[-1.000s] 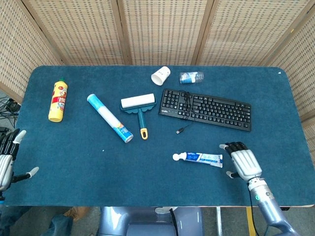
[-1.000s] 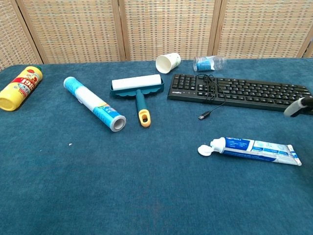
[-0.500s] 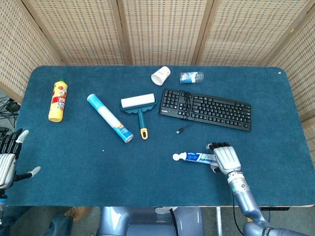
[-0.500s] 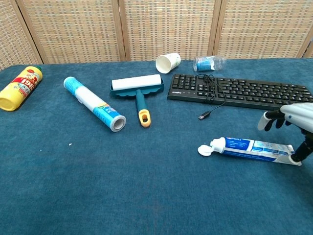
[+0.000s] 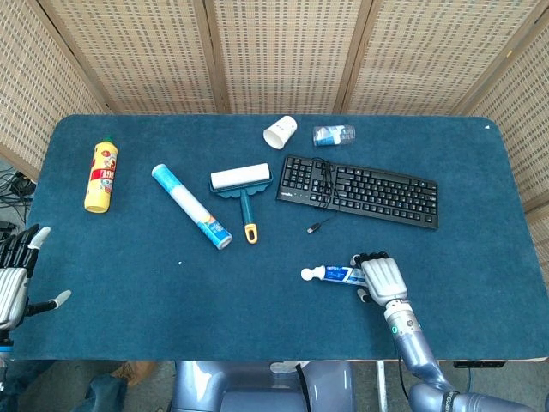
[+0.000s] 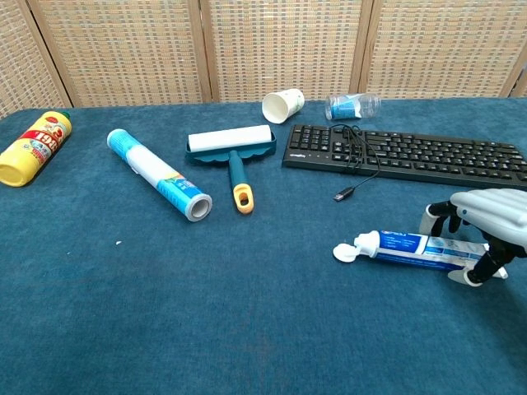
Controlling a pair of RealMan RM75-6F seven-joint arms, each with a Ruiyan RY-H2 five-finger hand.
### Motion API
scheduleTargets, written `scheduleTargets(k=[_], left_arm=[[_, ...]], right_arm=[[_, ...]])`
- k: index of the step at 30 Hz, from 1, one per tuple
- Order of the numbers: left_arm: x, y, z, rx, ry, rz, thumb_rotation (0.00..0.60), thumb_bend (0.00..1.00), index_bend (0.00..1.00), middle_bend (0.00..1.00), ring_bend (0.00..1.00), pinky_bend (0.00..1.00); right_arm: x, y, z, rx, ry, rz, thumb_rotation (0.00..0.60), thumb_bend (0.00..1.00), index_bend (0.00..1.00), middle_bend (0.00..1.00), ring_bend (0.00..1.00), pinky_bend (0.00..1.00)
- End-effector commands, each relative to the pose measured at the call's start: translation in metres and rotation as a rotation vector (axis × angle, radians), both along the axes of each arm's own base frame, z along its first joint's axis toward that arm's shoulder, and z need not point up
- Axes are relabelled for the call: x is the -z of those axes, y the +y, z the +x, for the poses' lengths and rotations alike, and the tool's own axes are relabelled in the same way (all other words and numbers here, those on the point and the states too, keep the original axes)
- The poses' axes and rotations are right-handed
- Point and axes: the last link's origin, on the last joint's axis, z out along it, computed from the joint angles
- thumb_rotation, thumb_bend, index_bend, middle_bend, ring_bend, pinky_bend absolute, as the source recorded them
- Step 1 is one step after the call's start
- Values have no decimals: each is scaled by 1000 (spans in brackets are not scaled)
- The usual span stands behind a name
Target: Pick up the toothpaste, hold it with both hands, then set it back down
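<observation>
- The toothpaste (image 5: 340, 275) is seen lying flat on the blue felt-like table (image 5: 129, 283), near the front edge, w/ its round white cap (image 6: 345, 252) pointed to the left & its flat crimped tail hidden under the right robot hand (image 5: 380, 278)
- The right robot hand, pale grey & glossy w/ dark fingers, the thumb & index finger tipped white, is arched over the tube's tail end; fingers are curled down on the far side & the thumb is set on the near side, so the tube is straddled; whether it is actually clamped cannot be told, as the tube is not lifted off the cloth
- The left robot hand (image 5: 15, 275) is held at the table's front left corner, fingers spread apart, nothing in it; shown in head view only
- A black keyboard (image 5: 358, 190), flat & rectangular, w/ a thin cable looped over it, is placed just behind the toothpaste, apart from it
- A lint roller (image 5: 244, 189) w/ white drum & teal handle, a slim cylindrical tube (image 5: 190, 206) in white/blue, a yellow bottle (image 5: 101, 176), a tipped white paper cup (image 5: 280, 132) & a small clear bottle (image 5: 334, 135) lying on its side are spread across the back & left of the table
</observation>
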Motion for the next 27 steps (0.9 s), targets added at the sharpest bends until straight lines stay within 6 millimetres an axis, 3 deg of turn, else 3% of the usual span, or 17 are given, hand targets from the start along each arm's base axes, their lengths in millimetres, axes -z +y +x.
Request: scheduleTargets(k=[1, 9, 16, 20, 27], left_arm=[[0, 0, 0, 0, 1, -1, 600, 0, 0, 0, 0, 0], [1, 0, 0, -4, 7, 4, 600, 0, 0, 0, 0, 0], [2, 0, 0, -5, 7, -1, 600, 0, 0, 0, 0, 0], [4, 1, 0, -6, 6, -10, 600, 0, 0, 0, 0, 0], [8, 5, 0, -10, -34, -48, 600, 0, 0, 0, 0, 0]], right_arm=[[2, 1, -1, 3, 1, 0, 600, 410, 368, 430, 340, 305], [4, -2, -12, 22, 5, -16, 600, 419, 455, 462, 366, 312], [3, -4, -17, 8, -13, -39, 600, 603, 630, 596, 493, 487], [0, -4, -16, -4, -37, -44, 600, 679, 660, 621, 525, 517], [-11, -4, -8, -26, -101, -59, 600, 717, 693, 656, 560, 552]])
